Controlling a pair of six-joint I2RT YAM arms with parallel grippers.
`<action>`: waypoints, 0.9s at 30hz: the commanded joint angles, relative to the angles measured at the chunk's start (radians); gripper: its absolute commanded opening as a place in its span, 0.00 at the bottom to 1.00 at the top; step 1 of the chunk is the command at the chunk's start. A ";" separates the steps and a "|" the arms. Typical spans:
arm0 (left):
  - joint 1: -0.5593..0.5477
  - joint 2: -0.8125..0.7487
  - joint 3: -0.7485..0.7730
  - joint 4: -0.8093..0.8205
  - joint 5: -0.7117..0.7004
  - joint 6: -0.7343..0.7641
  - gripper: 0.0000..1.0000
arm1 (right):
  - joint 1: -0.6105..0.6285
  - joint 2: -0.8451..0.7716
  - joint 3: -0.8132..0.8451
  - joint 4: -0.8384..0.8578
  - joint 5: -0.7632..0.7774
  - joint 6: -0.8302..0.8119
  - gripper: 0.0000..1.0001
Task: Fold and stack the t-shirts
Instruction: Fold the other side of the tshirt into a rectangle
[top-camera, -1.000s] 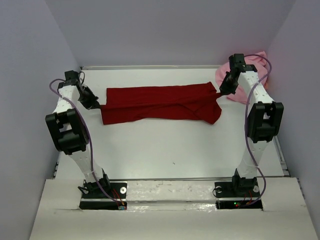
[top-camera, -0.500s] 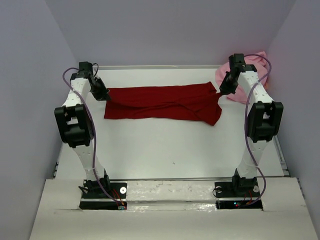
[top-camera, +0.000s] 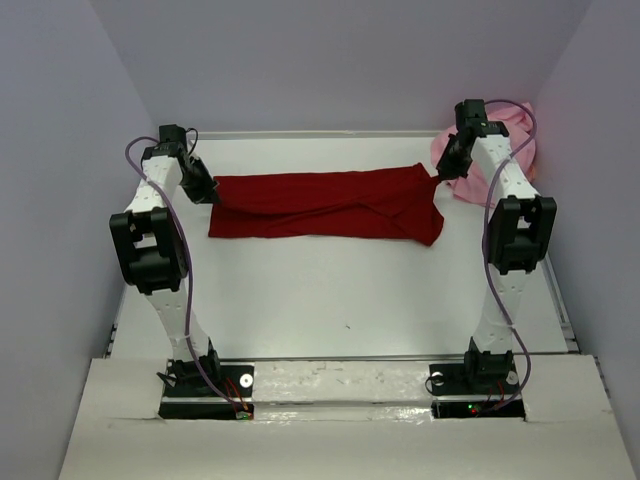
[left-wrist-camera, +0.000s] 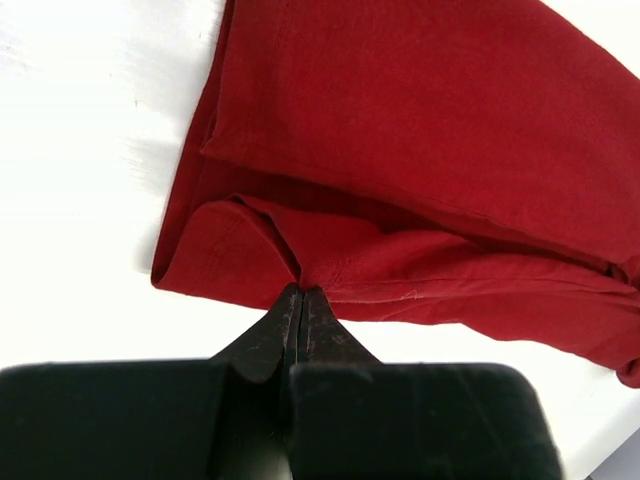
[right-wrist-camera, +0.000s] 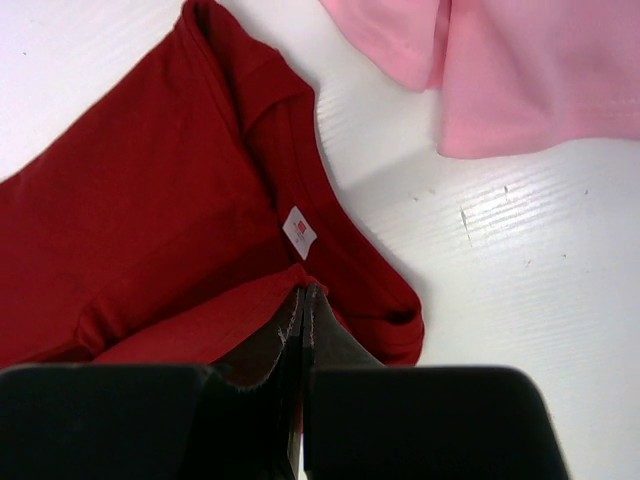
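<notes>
The near part of the white tabletop (top-camera: 340, 300) lies bare in front of the two arm bases. Past it, the dark red t-shirt (top-camera: 330, 205) is stretched left to right in a long, loosely folded band across the middle. The left pincer (left-wrist-camera: 300, 292) has its fingers pressed together on the shirt's left end, where the cloth puckers into the tips. The right pincer (right-wrist-camera: 302, 290) is likewise clamped tight on the right end, pinching a fold just below the neckline, near a small white label (right-wrist-camera: 298, 232). Farthest off, the light pink t-shirt (right-wrist-camera: 530, 70) lies bunched in the far right corner, just beyond the right pincer and apart from the red cloth.
</notes>
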 joint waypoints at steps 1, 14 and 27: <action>0.005 -0.006 0.005 -0.018 -0.018 0.017 0.03 | -0.012 0.019 0.084 -0.004 0.031 -0.027 0.00; 0.039 0.006 -0.026 0.009 -0.006 -0.015 0.03 | -0.021 0.064 0.131 -0.011 0.028 -0.044 0.00; 0.051 0.075 0.058 0.006 -0.006 -0.021 0.03 | -0.021 0.084 0.151 -0.010 0.024 -0.053 0.00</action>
